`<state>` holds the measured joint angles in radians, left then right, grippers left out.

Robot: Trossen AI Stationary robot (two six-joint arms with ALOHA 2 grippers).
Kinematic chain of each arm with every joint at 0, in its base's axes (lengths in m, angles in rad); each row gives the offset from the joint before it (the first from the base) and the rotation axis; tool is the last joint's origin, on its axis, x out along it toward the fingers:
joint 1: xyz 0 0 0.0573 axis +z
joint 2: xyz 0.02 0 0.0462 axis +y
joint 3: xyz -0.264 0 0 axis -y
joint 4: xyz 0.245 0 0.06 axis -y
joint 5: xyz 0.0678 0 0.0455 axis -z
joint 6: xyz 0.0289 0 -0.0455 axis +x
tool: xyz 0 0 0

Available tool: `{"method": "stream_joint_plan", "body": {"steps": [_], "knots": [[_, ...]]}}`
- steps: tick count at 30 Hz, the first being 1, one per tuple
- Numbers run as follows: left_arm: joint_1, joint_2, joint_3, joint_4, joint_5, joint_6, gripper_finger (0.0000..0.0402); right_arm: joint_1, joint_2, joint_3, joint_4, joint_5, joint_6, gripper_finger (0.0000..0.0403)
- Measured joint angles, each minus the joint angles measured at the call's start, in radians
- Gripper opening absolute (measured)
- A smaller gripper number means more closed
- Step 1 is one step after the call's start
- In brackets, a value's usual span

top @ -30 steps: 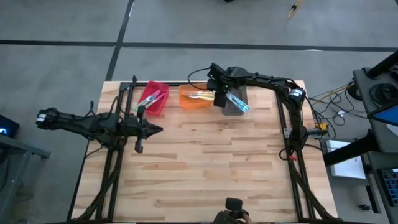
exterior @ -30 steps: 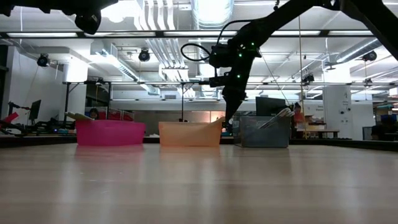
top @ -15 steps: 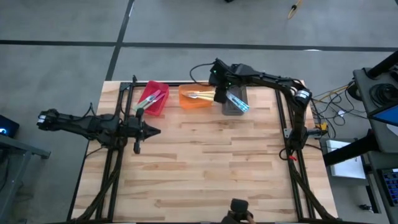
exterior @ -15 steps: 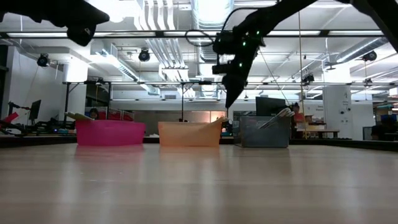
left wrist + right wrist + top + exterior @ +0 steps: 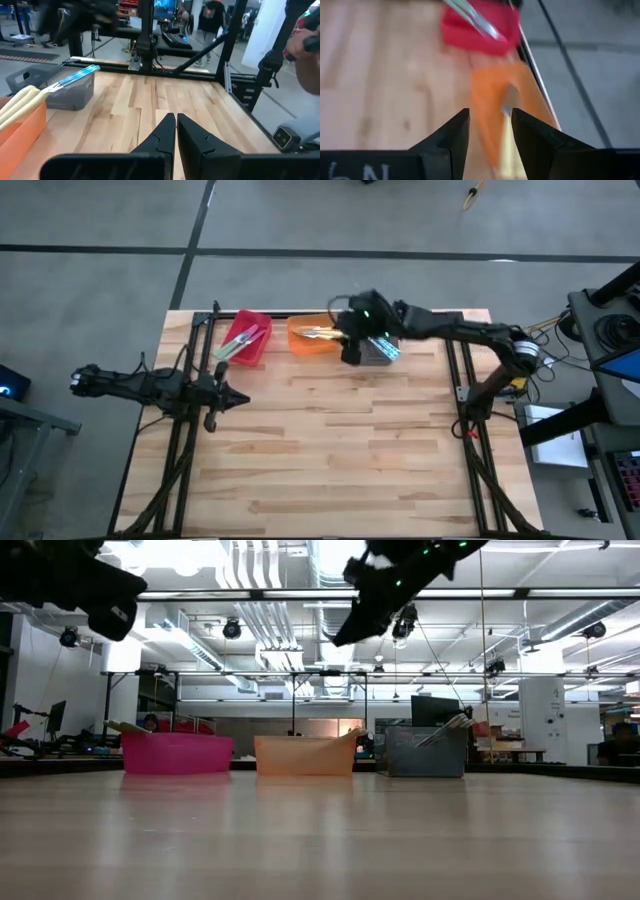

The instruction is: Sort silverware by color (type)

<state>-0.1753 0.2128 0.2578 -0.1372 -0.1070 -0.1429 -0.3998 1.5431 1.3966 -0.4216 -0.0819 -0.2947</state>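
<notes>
Wooden planks make up the table (image 5: 330,440), and its middle and near parts carry nothing; everything sits in a row along the far edge. From left to right stand a red bin (image 5: 246,338), an orange bin (image 5: 312,336) and a grey bin (image 5: 378,345). All the silverware in sight lies inside them: green-handled pieces (image 5: 238,340) in the red bin, pale yellow-handled pieces (image 5: 318,332) in the orange one, light blue-handled pieces (image 5: 382,344) in the grey one, their ends sticking out over its rim.

The right gripper (image 5: 487,131) hangs high above the gap between the orange and grey bins, fingers spread apart with nothing between them. The left gripper (image 5: 176,131) waits over the left side of the table, well apart from the bins, fingers pressed together and holding nothing.

By the look of it the sorting is at or near its end: each bin holds one handle colour and no loose utensil shows on the wood. The step in hand seems to be the right arm clearing away from the bins. Next it needs only to pull back without clipping the blue handles jutting from the grey bin, unless some piece lies hidden from these views
</notes>
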Motion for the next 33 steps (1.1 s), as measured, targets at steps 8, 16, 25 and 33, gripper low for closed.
{"method": "stream_joint_plan", "body": {"steps": [8, 16, 25, 33], "knots": [[0.001, -0.126, -0.058, 0.002, -0.025, 0.03, 0.0, 0.15, -0.226, -0.351, 0.394, 0.0, 0.06, 0.0139], [0.001, -0.211, -0.084, -0.051, -0.077, 0.07, 0.0, 0.18, -0.456, -0.634, 0.611, 0.004, 0.127, 0.0139], [0.001, -0.213, -0.087, -0.062, -0.093, 0.053, 0.0, 0.18, -0.64, -0.886, 0.786, 0.003, 0.187, 0.0139], [0.001, -0.213, -0.091, -0.062, -0.093, 0.025, 0.0, 0.18, -0.707, -1.046, 0.93, 0.003, 0.203, 0.0139]]}}
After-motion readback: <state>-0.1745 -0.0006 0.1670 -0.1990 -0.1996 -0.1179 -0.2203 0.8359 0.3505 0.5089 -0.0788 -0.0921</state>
